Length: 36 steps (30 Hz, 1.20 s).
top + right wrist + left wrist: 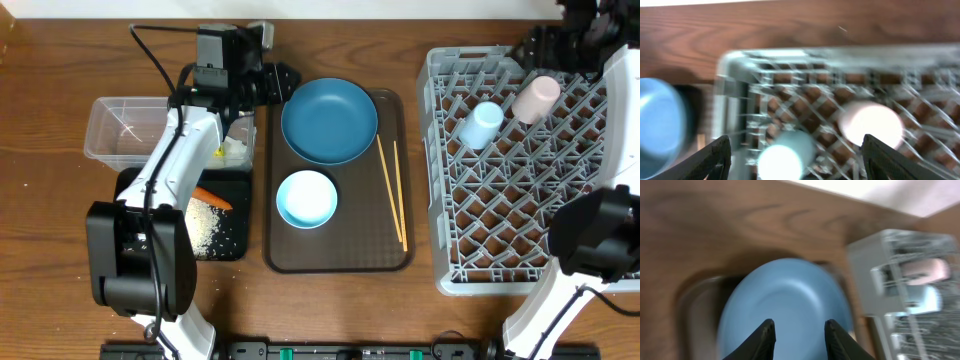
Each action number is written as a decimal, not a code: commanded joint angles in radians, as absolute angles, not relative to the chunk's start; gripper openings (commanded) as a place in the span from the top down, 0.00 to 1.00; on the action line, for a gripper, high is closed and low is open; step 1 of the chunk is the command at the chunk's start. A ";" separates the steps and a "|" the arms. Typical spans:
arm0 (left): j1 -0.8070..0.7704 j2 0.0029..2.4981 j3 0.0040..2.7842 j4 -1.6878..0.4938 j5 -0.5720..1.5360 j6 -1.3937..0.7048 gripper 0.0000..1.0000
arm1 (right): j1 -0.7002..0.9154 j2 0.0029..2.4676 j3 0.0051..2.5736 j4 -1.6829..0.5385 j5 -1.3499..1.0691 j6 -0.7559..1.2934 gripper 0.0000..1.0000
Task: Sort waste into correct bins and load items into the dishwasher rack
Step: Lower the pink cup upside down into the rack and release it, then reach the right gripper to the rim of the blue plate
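At mid-table, on a rectangular brown serving tray (340, 250): a big round dark blue plate (329, 121) at the far end, a pale blue bowl with a white-looking inside (306, 198) just nearer, and two thin wooden chopsticks (391, 195) laid lengthwise along the right edge, close together, apart from both dishes.

Above the plate's far-left rim: the left gripper (800, 339), black fingers (765, 337) parted a little, clasping nothing. Hovers with blue plate showing through the gap.

To the right, in a large grey plastic lattice dishwasher rack (470, 283): a light blue cup (481, 124) and a pinkish-white cup (537, 98), both tipped on their sides in the far-left part, near each other but not touching. Over that far edge: the right gripper (796, 162), spread wide and empty.

To the left: a clear plastic rectangular tub (100, 130) farther back, a shallow black rectangular tray (238, 242) just in front of it. In the black tray: a small orange carrot (212, 198) and scattered white rice grains (205, 230). At the seam between the two bins, half under the left arm: a pale crumpled scrap (236, 150) with a yellow speck; cannot tell in which bin.
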State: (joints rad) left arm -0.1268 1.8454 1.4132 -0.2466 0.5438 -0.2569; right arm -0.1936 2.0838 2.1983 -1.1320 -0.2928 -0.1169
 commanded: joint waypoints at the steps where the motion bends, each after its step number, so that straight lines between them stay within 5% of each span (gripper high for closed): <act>1: -0.124 1.821 1.411 -0.281 0.390 -0.239 0.66 | -0.119 2.073 2.209 -1.134 -0.378 -0.149 0.25; 16: -0.124 1.789 1.411 -0.436 0.387 -0.177 0.66 | 0.197 2.079 2.192 -1.051 -0.273 -0.212 0.22; 36: -0.154 1.689 1.411 -0.529 0.292 -0.123 0.66 | 0.322 2.082 2.045 -0.891 -0.281 -0.226 0.19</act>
State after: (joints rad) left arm -0.1398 1.6909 1.4128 -0.5274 0.3279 -0.1497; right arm 0.3183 2.0750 2.0857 -0.9104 -0.2798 -0.2169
